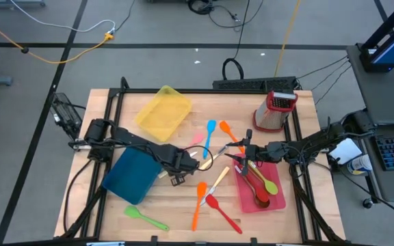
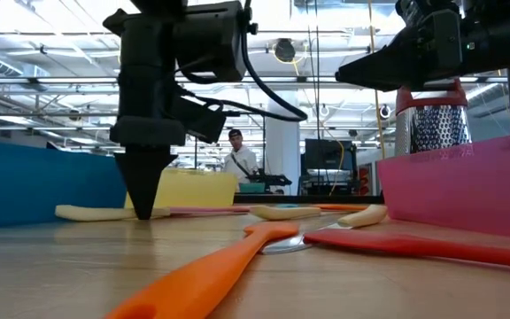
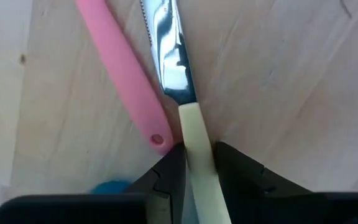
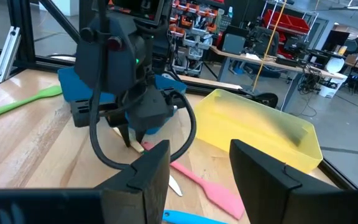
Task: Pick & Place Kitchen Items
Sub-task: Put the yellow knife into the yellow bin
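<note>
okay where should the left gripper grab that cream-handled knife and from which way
By the cream handle, from straight above, fingers straddling its narrow width. The knife lies flat on the table, its serrated blade is slick, and the pink spatula crowds the blade side. The left gripper sits so.

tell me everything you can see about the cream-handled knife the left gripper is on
The cream-handled knife has a smooth, plastic-looking cream handle and a shiny metal blade, serrated along one edge. It lies flat on the wooden table, close alongside a pink utensil handle. The left gripper has its dark fingers closed on either side of the knife's handle, pinching it while it rests on the wood.
</note>
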Motion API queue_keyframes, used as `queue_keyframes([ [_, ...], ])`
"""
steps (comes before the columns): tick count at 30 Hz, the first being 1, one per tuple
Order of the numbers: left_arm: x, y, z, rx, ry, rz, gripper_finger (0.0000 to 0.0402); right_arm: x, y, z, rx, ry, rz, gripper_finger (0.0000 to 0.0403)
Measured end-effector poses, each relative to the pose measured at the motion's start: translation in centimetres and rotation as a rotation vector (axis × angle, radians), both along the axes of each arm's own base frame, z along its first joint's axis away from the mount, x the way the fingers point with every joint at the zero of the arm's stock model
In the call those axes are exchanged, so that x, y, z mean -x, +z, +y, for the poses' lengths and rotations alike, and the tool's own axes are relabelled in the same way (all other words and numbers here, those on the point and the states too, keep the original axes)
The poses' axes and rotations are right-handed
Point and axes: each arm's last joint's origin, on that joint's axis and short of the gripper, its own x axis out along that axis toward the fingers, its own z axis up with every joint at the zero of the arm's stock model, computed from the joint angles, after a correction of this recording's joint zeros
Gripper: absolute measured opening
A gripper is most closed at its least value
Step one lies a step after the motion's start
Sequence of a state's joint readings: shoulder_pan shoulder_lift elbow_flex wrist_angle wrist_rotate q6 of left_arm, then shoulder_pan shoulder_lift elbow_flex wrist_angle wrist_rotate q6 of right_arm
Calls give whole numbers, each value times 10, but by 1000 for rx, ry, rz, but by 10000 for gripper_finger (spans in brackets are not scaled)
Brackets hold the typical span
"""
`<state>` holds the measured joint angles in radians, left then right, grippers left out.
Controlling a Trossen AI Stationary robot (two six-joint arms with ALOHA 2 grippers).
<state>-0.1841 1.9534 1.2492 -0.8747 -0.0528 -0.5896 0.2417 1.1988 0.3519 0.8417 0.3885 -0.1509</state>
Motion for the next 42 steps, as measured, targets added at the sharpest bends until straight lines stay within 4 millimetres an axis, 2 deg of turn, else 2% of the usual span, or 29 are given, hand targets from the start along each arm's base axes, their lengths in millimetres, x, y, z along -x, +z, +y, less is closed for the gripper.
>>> queue_keyframes([
  [7,-3,-2,-12,-10,-93,-59,87,0,0,0,0,0,0,160],
  [11,-4,-2,-16,-7,-89,-74,46,0,0,0,0,0,0,160],
  [19,-8,3,-18,-68,-57,-131,46,0,0,0,0,-1,0,160],
  [25,-24,21,-22,-68,-53,-219,46,0,0,0,-1,-1,-3,160],
  [29,-29,43,-19,-164,-62,-206,46,0,0,0,-1,-1,-5,160],
  [37,-29,88,10,-399,-34,-80,46,0,0,0,-1,-1,-4,160],
  [42,-29,97,48,-463,55,-26,46,0,0,0,-1,-1,-1,160],
])
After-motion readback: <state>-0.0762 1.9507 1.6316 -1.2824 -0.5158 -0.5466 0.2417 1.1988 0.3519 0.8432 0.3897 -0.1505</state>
